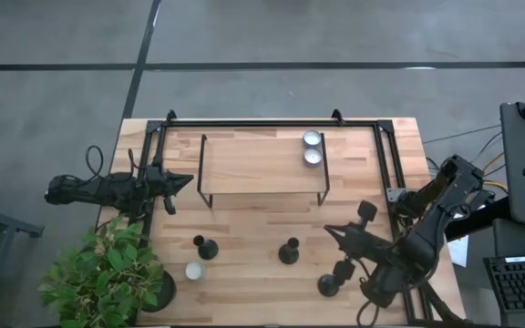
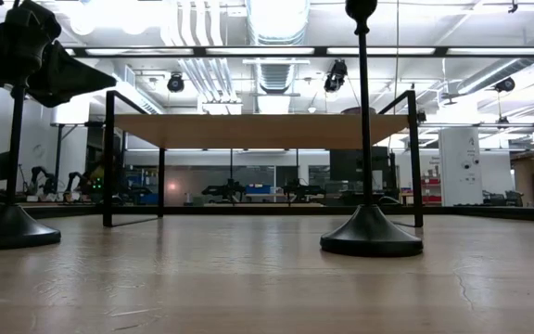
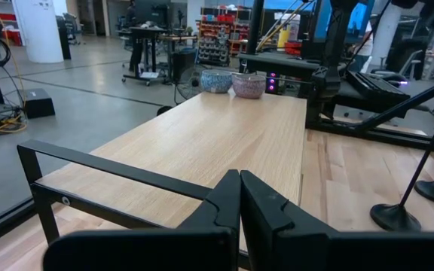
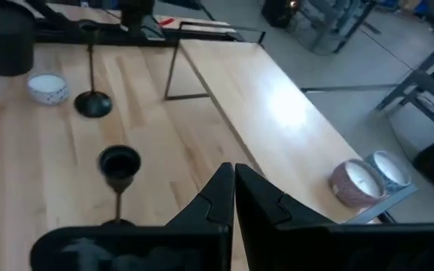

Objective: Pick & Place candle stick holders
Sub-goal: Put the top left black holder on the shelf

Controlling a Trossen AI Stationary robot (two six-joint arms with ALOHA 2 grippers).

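Left hand closed on nothing, poised off the left end of the raised wooden shelf, fingertips aimed toward it. Right hand also closed and empty, out over the right front of the counter, pointing left.

Two cups, one pinkish and one blue-white, side by side and touching on the right end of the shelf, well apart from the left hand, nearer the right hand but up on the shelf behind it. Same pair visible past the right hand's fingers in the right wrist view, at the shelf's near corner.

Three black candlesticks down on the counter in front of the shelf: one toward the left, one in the middle, one at the right front. Middle one just to the left of the right hand's tip; right front one close beside that arm. Third cup on the counter just in front of the left candlestick, near the leafy plant in its black pot at the front left corner. All of these well apart from the left hand.
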